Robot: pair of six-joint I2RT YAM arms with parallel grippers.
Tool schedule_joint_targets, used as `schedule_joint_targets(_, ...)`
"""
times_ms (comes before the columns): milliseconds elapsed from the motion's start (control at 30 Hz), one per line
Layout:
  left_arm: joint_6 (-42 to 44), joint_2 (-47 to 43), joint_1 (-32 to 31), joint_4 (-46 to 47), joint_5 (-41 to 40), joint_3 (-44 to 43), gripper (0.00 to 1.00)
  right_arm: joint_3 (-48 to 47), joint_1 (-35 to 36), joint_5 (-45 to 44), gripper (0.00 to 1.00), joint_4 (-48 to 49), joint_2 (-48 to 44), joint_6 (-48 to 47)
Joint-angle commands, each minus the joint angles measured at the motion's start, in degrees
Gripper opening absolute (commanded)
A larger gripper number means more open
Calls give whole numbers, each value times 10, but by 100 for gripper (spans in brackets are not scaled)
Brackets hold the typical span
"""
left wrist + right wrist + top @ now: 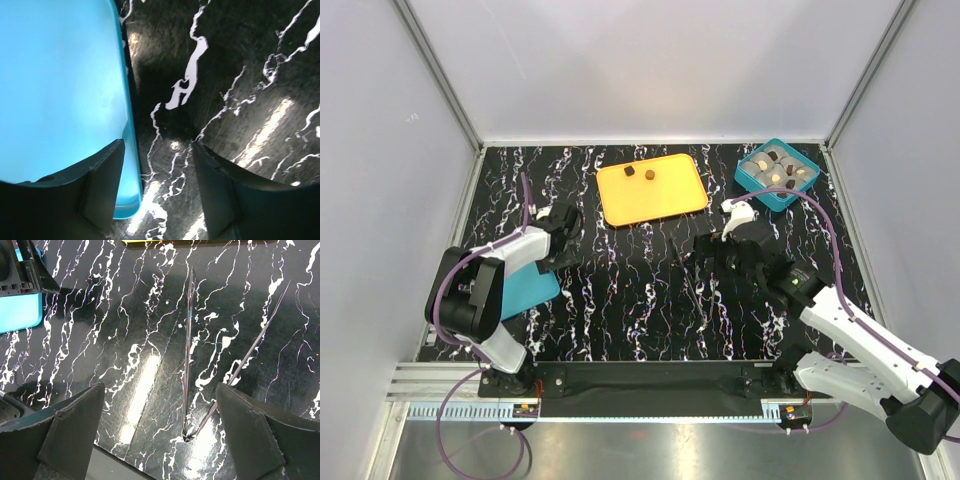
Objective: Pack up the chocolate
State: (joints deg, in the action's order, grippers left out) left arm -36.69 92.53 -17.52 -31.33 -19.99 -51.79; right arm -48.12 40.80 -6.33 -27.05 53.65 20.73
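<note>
Two chocolates (648, 176) at 12 o'clock on the tray (665, 198), near its far edge, just beside each other. More of them already in the box (758, 195) at 1 o'clock. Judged nearly packed, with only that pair to go.

Right tool (162, 437) spread wide, gripping nothing, well above the counter (640, 300) off the tray's 5 o'clock corner. Straight under it, flat on the counter: tweezers (188, 365), hinge toward 6 o'clock in the wrist view, legs splayed toward 12 and 1. Probably about to be picked up.

Left tool (157, 200) likewise parted and empty, at 9 o'clock, one finger (100, 190) above the rim of the lid (60, 100), the other above bare counter.

Risks from here:
- Closing on thin legs lying flush with the counter: likely to skid them sideways, or to catch one leg only and leave the tweezers hanging crooked.
- Coming down too far before closing: fingertips jammed against the counter.
- With tweezers held askew: tips missing a lump or flicking it off the tray; with too hard a squeeze, denting it.
- Dropping a lump onto a filled spot in the box; free spots impossible to pick out from the top view.
- Lowering the left tool as placed: one finger landing on the lid's rim, tipping or shoving it.
</note>
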Motion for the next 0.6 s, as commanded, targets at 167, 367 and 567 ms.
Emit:
schedule_joint_targets(167,-30,20,5,49,15,18,39,-3,4,11,100,15,-6,-5)
schedule_joint_targets(367,1,-18,2,46,56,19,11,-14,3,37,100,18,3,-8)
schedule_joint_targets(567,58,-100,-29,15,102,-5,0,-15,3,55,100,93,26,30)
